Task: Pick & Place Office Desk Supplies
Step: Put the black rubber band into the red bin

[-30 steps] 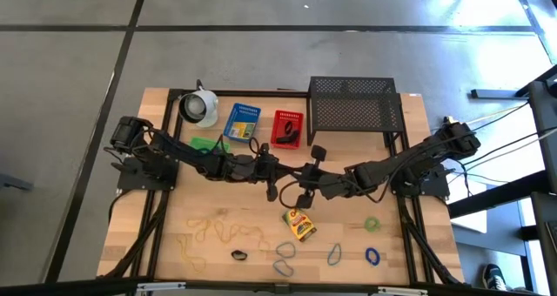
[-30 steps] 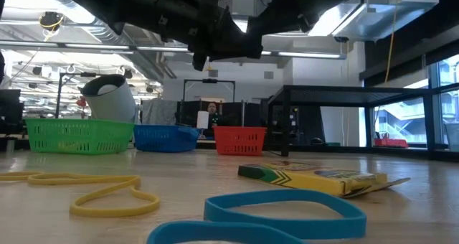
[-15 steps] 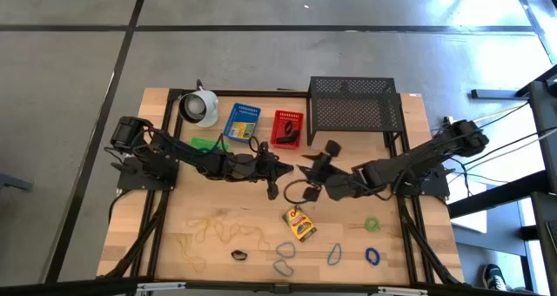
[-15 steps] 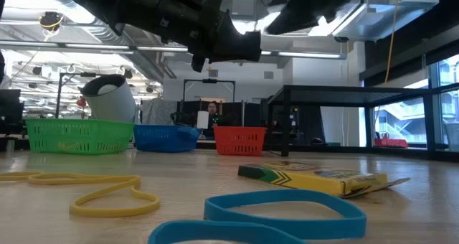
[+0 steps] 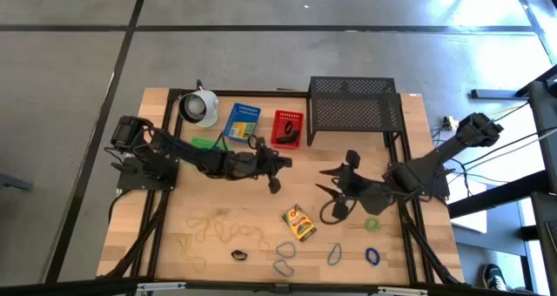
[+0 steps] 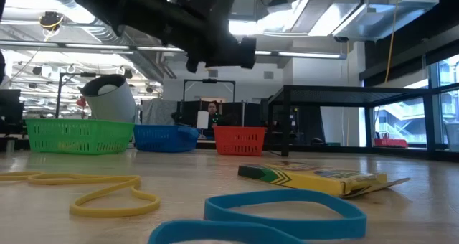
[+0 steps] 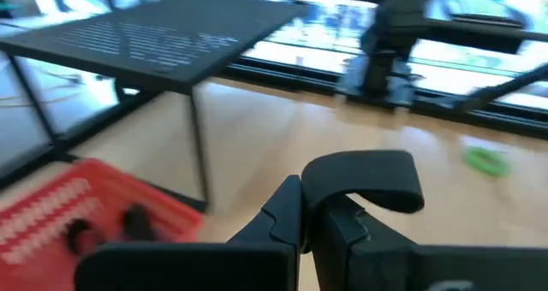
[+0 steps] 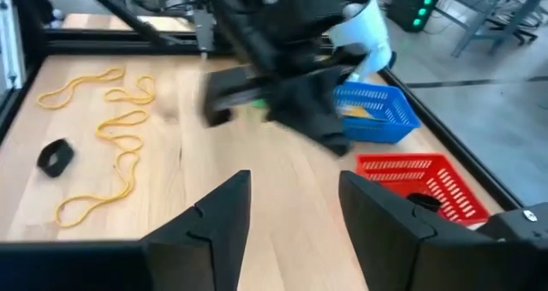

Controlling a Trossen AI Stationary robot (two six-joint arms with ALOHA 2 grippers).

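**Right claw pulled back, fingers spread**

Since a second earlier the right claw (image 5: 335,181) had swung away from the left claw (image 5: 277,171) toward its own side, opening wide and holding nothing. The left claw (pinched shut on a black band) hung over the counter (image 5: 165,218) just before the red basket (image 5: 287,127). Near the right claw lay the crayon box (image 5: 299,224) and a green rubber band (image 5: 372,224).
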